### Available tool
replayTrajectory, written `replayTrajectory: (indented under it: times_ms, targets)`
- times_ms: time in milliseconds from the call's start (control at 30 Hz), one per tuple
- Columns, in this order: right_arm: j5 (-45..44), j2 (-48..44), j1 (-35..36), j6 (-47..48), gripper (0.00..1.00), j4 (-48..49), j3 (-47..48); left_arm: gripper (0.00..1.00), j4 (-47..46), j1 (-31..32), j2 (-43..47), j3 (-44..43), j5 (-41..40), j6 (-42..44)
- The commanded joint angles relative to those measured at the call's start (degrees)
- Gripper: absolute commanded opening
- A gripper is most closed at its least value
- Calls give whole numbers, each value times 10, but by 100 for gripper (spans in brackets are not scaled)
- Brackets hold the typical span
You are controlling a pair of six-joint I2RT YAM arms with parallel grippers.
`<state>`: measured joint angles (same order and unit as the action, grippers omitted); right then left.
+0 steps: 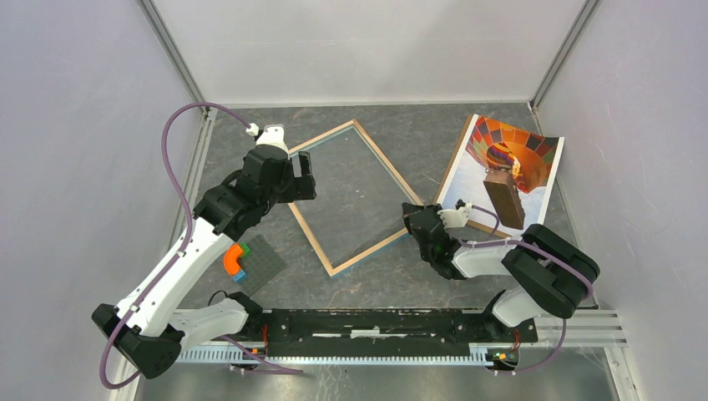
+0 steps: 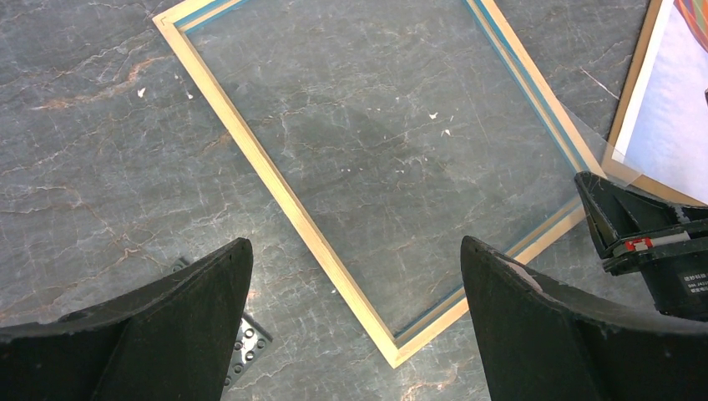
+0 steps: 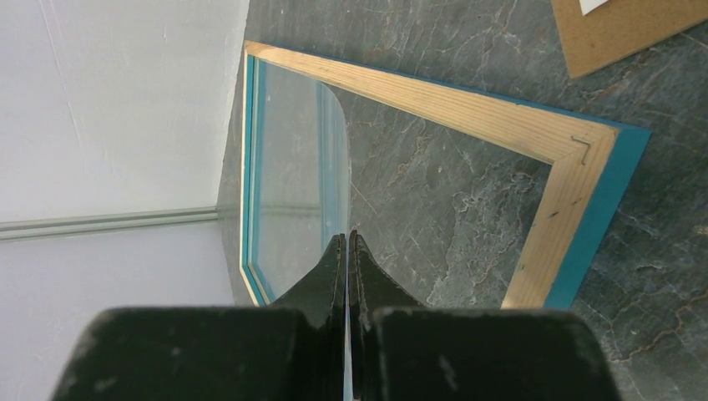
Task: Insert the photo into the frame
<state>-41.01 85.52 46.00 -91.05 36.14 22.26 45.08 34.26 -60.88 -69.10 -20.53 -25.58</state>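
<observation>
Hidden: frame's [image 1: 392, 161] far-left corner sits under the left gripper [image 1: 305, 177]; photo's [image 1: 501, 163] near edge is behind the right arm.
Frame: flat on the dark table [image 1: 376, 288] between the arms, wood side up, long axis slanting far-left to near-right.
Photo: print up on a brown board [image 1: 452, 167], right of the frame, far corner curled.
Left claw: spread wide above the frame's left rail [image 2: 274, 180].
Right claw [image 3: 346, 251]: pinched flat on the clear sheet [image 3: 296, 167] at the frame's right corner.
Nearby: grey studded plate [image 1: 260, 263], orange piece [image 1: 233, 257].

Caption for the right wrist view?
The right claw shut on the edge of the clear pane, tilted up from the frame, which lies wood side up.
</observation>
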Motion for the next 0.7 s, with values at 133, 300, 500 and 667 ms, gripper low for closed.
replayTrajectory:
  times_ms: [133, 300, 500, 667]
  targets:
    - [-18, 6, 1, 25, 0, 44, -5, 100, -16, 5, 16, 2, -7, 33]
    - [-18, 7, 0, 24, 11, 45, -7, 100, -15, 5, 16, 1, -6, 33]
    - [-29, -23, 1, 51, 59, -50, 30, 100, -15, 5, 18, 3, -9, 33]
    - [-20, -24, 1, 49, 69, -75, 36, 100, -17, 5, 21, 5, -11, 32]
